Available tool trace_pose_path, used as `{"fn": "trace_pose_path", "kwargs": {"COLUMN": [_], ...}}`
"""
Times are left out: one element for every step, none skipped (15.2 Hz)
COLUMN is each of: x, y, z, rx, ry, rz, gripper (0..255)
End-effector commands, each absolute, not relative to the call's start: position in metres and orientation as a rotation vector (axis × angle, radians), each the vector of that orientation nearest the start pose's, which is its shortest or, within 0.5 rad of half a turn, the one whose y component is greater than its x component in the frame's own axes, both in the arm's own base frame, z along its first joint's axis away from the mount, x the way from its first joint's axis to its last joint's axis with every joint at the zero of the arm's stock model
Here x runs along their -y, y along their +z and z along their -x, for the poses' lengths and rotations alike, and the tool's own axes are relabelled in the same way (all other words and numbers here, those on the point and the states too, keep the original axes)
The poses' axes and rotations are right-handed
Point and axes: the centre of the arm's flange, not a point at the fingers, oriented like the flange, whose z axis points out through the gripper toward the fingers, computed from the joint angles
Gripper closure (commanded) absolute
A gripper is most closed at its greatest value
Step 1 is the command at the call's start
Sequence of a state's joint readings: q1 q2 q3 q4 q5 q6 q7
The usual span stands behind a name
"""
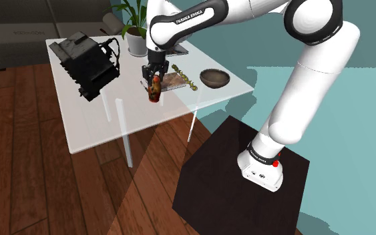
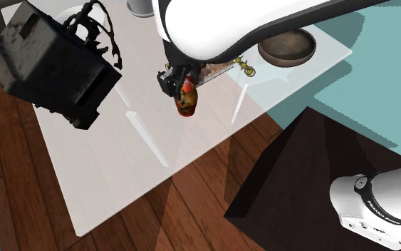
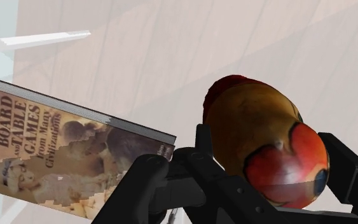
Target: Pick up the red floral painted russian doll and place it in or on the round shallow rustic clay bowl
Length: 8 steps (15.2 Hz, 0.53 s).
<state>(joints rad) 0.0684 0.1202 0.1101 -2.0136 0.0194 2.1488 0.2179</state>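
The red and tan painted russian doll [image 1: 155,89] hangs above the white table, clasped between my black fingers. My gripper [image 1: 154,80] is shut on it. From the second exterior view the doll [image 2: 186,100] tilts below the gripper [image 2: 179,84], clear of the tabletop. In the wrist view the doll [image 3: 266,146] sits between both fingers [image 3: 199,149], its red end toward the camera. The round brown clay bowl [image 1: 214,78] stands on the table toward the shoulder view's right of the gripper, also seen as the bowl [image 2: 287,48] near the table's corner.
A book [image 3: 63,153] titled Board and Table Games lies just beyond the doll, book [image 1: 174,80] between doll and bowl. A small olive figure [image 1: 185,76] rests by the book. A black boxy machine [image 1: 86,63] and a potted plant [image 1: 136,33] occupy the table's far side.
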Motion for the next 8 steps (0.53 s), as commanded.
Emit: {"fn": "trace_pose_path", "kwargs": {"x": [-0.102,-0.102,-0.102,-0.102,-0.102,-0.102,-0.102,-0.102], "y": [0.408,0.413,0.418,0.424,0.429,0.434,0.440,0.445], "z": [-0.569,-0.569,-0.569,-0.569,-0.569,-0.569,-0.569,-0.569], "rx": [-0.079,-0.079,-0.079,-0.079,-0.079,-0.079,-0.079,-0.079], "ry": [-0.015,-0.015,-0.015,-0.015,-0.015,-0.015,-0.015,-0.015], "rz": [3.108,3.108,3.108,3.108,3.108,3.108,3.108,3.108], "gripper": [255,255,255,255,255,255,255,255]}}
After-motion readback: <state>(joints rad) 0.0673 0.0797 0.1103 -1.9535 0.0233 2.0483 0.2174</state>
